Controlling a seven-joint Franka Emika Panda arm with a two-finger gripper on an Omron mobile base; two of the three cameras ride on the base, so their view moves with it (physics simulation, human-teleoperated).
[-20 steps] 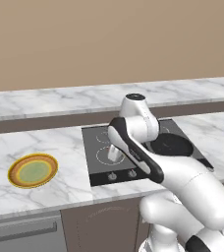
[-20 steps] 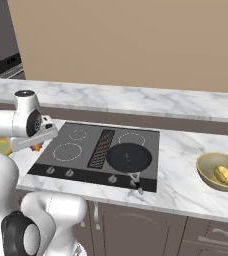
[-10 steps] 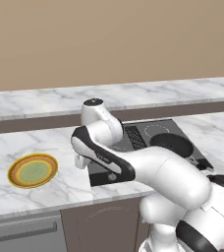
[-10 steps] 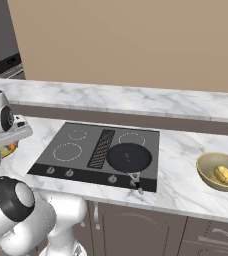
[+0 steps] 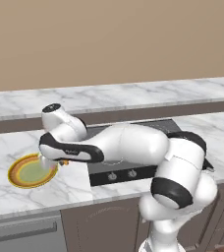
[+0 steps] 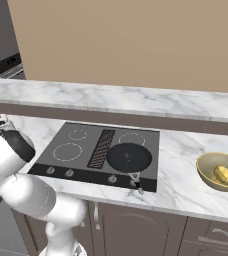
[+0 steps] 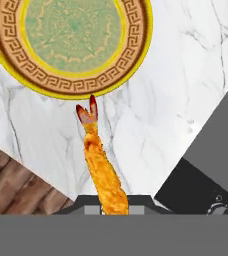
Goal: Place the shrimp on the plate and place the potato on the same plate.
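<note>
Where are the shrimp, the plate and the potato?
shrimp [image 7: 102, 170], hand view, middle of its orange body.
plate [image 5: 16, 170], left base view, its left rim.
potato [image 6: 223, 174], right base view, its middle, inside the tan bowl.

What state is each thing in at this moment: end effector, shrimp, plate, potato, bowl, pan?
end effector: shut on the shrimp, beside the plate's rim.
shrimp: held, tail pointing toward the plate, not yet over its centre.
plate: empty, flat on the marble counter.
potato: lying in the bowl, untouched.
bowl: upright on the counter, right of the cooktop.
pan: empty, sitting on the cooktop.
</note>
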